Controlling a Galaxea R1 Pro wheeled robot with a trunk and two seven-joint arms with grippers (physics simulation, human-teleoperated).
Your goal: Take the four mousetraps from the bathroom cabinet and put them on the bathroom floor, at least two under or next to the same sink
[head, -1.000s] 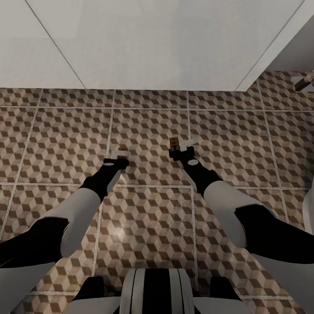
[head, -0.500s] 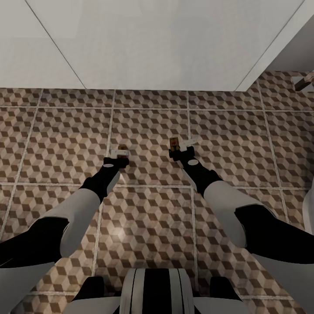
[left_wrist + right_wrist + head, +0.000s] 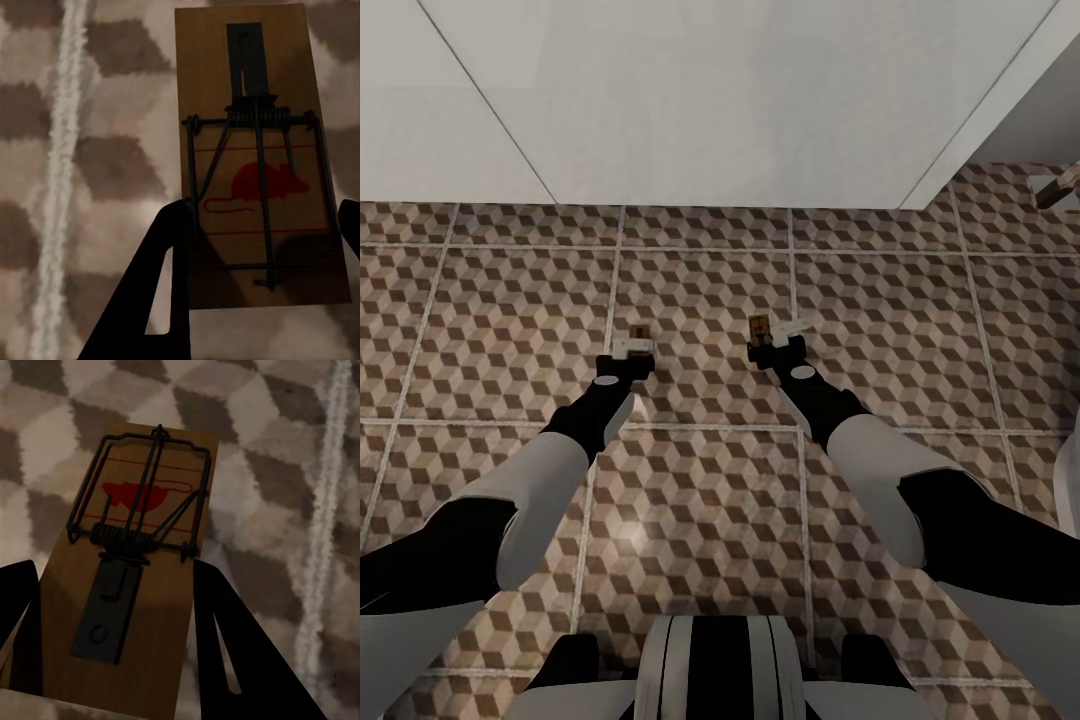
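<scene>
Both arms reach down toward the patterned tile floor (image 3: 700,480), each with a mousetrap at its tip. The left gripper (image 3: 630,348) has a trap (image 3: 640,334) just ahead of its white fingertips. In the left wrist view that trap (image 3: 259,154) lies flat, spring bar and red mouse print facing up, and the dark fingers (image 3: 161,277) stand at either long edge of the board near its closer end. The jaws look spread about as wide as the board, but I cannot tell whether they press on it or have let go.

The right gripper (image 3: 778,335) is in much the same position. Its trap (image 3: 759,326) sits at the left side of the fingertips in the head view. In the right wrist view the board (image 3: 135,577) runs between the two dark fingers (image 3: 225,637), its metal plate end closest to the wrist, the red mouse end farther out. Whether this one is gripped or released, I cannot tell either.

A pale grout line (image 3: 60,172) runs just beside the left trap. The white wall (image 3: 720,100) rises well beyond both grippers.
</scene>
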